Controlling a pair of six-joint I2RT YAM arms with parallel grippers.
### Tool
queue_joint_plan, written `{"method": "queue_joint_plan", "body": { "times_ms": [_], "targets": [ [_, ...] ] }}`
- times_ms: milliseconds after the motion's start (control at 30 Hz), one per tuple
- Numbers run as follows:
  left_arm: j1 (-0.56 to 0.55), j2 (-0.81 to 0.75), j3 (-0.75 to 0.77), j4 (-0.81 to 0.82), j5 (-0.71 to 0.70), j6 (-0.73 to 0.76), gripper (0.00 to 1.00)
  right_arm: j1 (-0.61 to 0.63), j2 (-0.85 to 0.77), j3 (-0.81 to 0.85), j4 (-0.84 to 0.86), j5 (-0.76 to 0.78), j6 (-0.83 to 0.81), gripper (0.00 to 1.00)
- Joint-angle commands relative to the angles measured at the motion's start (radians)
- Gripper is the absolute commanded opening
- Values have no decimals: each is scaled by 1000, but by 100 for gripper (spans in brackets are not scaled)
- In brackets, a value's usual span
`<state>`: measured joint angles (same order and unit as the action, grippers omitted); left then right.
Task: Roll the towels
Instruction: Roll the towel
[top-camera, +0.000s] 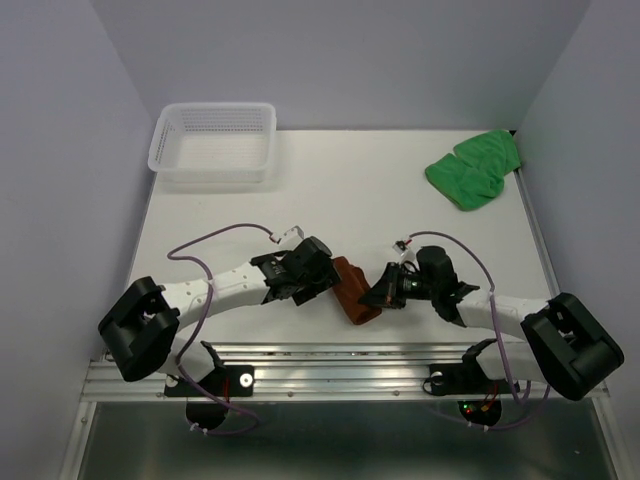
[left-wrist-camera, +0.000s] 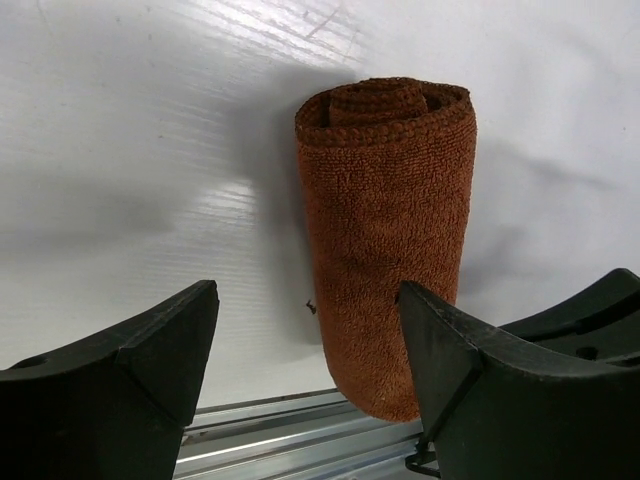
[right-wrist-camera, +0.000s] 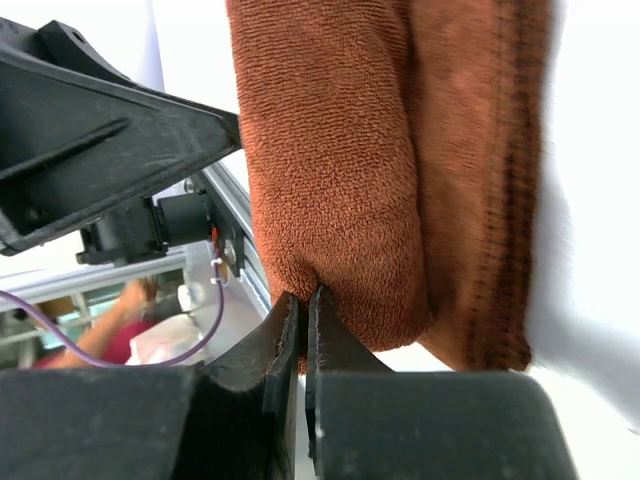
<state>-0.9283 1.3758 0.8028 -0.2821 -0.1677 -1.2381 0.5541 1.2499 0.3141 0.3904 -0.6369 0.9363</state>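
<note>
The rolled rust-brown terry towel is lifted above the table, its end nipped by the closed right gripper, seemingly to prevent unrolling; the left gripper is held apart alongside.

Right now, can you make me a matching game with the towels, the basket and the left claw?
Things:
1. brown towel
2. green towel
3. basket
4. left claw

States or places:
A. crumpled at the far right corner
B. open
C. rolled up
D. at the far left corner

Pairs: 1-C, 2-A, 3-D, 4-B
</note>
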Motion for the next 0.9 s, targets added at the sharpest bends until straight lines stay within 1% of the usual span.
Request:
{"method": "queue_joint_plan", "body": {
  "times_ms": [0, 200, 367, 500, 700, 867],
  "targets": [
    [-1, 25, 58, 53, 11, 35, 84, -49, 14, -44, 146, -92, 64, 1],
    [-1, 97, 114, 83, 23, 63, 84, -137, 22, -90, 150, -121, 68, 1],
    [-1, 132, 136, 107, 50, 81, 83, -242, 55, -116, 151, -171, 52, 1],
    [-3, 146, 133, 123, 68, 91, 83, -266, 89, -118, 150, -184, 29, 1],
    [-15, 177, 118, 188, 111, 94, 82, -275, 164, -116, 150, -170, 6, 1],
    [-26, 209, 113, 218, 135, 92, 81, -275, 175, -119, 150, -153, -1, 1]
  ]
}}
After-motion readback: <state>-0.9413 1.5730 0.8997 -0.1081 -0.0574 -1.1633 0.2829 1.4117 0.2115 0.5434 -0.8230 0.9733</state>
